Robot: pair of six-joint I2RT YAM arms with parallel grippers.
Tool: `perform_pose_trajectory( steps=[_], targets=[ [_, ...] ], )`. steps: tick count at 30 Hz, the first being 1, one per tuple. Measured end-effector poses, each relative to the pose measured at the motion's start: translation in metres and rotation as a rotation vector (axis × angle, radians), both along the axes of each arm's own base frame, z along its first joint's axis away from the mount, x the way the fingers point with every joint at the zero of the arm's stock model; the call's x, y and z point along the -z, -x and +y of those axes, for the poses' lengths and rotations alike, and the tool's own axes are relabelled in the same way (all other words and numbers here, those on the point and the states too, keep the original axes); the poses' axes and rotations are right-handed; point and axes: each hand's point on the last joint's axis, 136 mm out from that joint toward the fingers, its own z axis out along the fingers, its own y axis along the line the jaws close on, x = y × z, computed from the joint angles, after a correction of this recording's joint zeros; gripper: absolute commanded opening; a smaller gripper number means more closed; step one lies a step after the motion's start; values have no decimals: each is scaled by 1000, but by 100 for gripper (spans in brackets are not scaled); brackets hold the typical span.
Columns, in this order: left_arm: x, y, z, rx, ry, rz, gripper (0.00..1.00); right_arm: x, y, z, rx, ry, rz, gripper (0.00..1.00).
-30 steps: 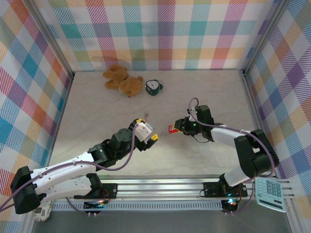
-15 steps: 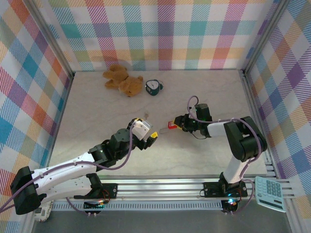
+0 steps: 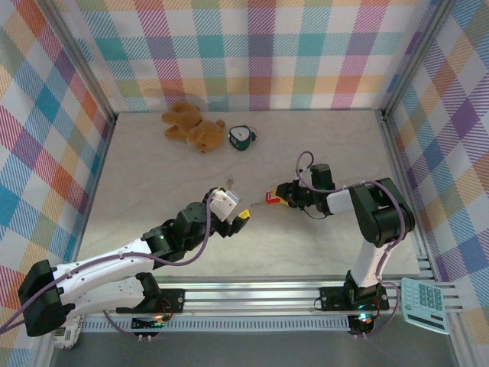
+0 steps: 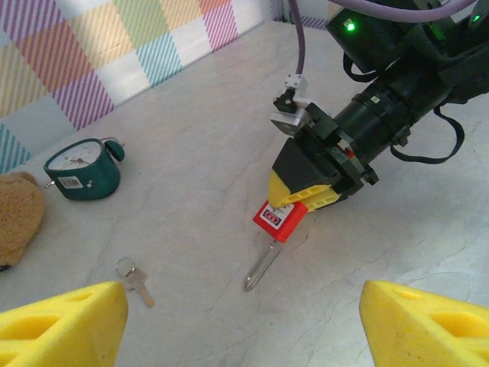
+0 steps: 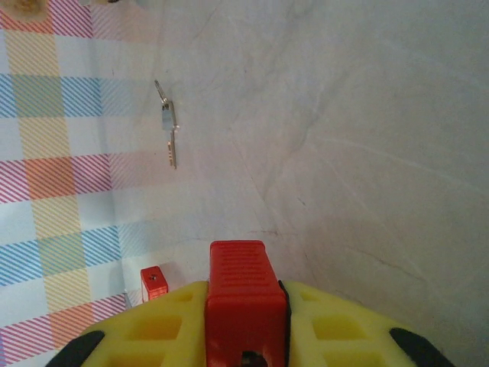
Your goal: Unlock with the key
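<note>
Grip first: right gripper [image 4: 302, 189] clamped on the red padlock [image 4: 279, 219], yellow fingers [image 5: 183, 304] pressed against both flanks of the red body. Padlock poking out past the fingertips, with its silver shackle [image 4: 262, 266] slanting down toward the pale marbled bench [image 4: 191, 115]; touching the surface or just above it, impossible to tell. From above, held low over the middle of the bench, shackle end aimed at the left arm.

Opposite, left gripper [image 4: 243, 306] spread wide, nothing between its two yellow fingers [image 4: 61, 321], facing the padlock from a short way off and not touching it.

Between and beyond them, slim silvery key [image 4: 137, 280] lying flat on the bench, a small ring through its rounded head, free of both grippers. In the left wrist view, to the left of the padlock and clearly apart from it. From above [image 3: 230, 182], just past the left gripper on its far side. In the right wrist view [image 5: 169, 134], ahead and to the left of the held padlock, ring end farther away.

Farther back, near the rear wall, green alarm clock [image 4: 82, 168] just beside a brown teddy bear [image 3: 195, 126]. Plaid walls [image 3: 252, 53] on three sides. Pale calculator [image 3: 425, 304] off the near right corner, beside the rail.
</note>
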Motion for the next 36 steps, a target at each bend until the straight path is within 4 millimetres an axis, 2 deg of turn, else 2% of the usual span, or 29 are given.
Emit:
perform_pose_trajectory(
  steps=[3, 5, 7, 11, 14, 16, 20, 26, 31, 36],
  targets=[
    [2, 1, -2, 9, -2, 5, 79, -4, -1, 0, 5, -9, 0, 18],
    [4, 1, -3, 13, -6, 10, 79, -15, 0, 0, 9, -21, -12, 17],
    [6, 1, -3, 13, -12, 13, 79, -31, 4, -1, 10, -31, -32, 18],
    [12, -2, -8, 14, -23, 17, 79, -77, 19, -1, 6, -51, -92, 18],
    [15, -5, -12, 15, -25, 18, 79, -94, 35, -5, 15, -55, -107, 18],
    [19, -6, -15, 22, -27, 23, 78, -89, 48, -10, 29, -48, -76, 18],
    [25, -6, -19, 33, -31, 31, 78, -68, 75, -19, 61, -15, 21, 18],
    [35, -3, -20, 43, -18, 51, 77, -49, 96, -17, 82, -3, 102, 18],
    [40, -1, -20, 50, -9, 69, 77, -27, 109, -18, 97, 5, 175, 18],
    [40, 0, -21, 53, -6, 72, 77, -21, 104, -18, 120, 10, 186, 17]
  ],
)
